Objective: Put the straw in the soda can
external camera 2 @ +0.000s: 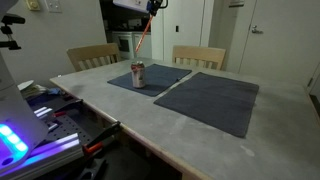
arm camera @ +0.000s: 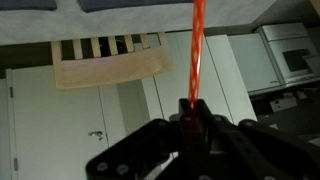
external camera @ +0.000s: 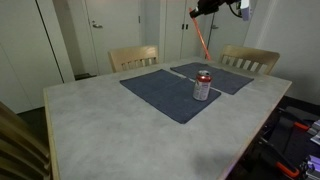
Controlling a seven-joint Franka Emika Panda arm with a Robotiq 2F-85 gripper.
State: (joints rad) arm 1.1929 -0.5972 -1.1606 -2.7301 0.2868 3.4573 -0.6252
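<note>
The soda can (external camera: 202, 85) is red with a silver top and stands upright on a dark placemat (external camera: 160, 95); it also shows in an exterior view (external camera 2: 138, 75). My gripper (external camera: 197, 11) hangs high above the table, shut on the upper end of the red-orange straw (external camera: 202, 38). The straw hangs down at a slant, its lower tip just above the can. In an exterior view the gripper (external camera 2: 152, 8) holds the straw (external camera 2: 143, 35) above the can. In the wrist view the jaws (arm camera: 193, 112) pinch the straw (arm camera: 196, 50); the can is out of that view.
The table (external camera: 110, 125) has a pale stone-like top and holds two dark placemats (external camera 2: 215, 98). Two wooden chairs (external camera: 134, 57) (external camera: 250, 60) stand at its far side. Closet doors and walls lie behind. Equipment with cables sits below the table edge (external camera 2: 50, 115).
</note>
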